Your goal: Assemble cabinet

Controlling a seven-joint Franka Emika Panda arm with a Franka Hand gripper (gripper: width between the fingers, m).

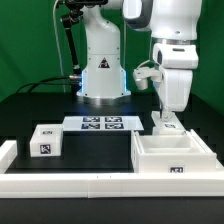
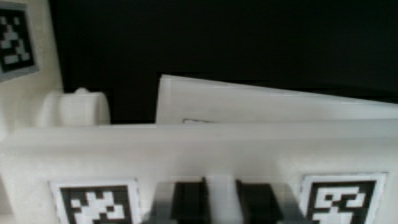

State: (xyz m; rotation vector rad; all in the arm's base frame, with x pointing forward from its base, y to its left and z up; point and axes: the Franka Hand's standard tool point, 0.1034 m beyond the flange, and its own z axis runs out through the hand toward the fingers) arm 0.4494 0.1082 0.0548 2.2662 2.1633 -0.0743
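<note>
Gripper (image 1: 166, 117) stands upright over a block (image 1: 164, 125) just behind the shell (image 1: 172, 158), jaws seemingly pinched on its thin edge (wrist view), likely for lifting it in

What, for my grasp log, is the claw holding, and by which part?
Cannot be told: the claw is at a small white tagged block by the big white plastic box shell, fingertips hidden.
</note>
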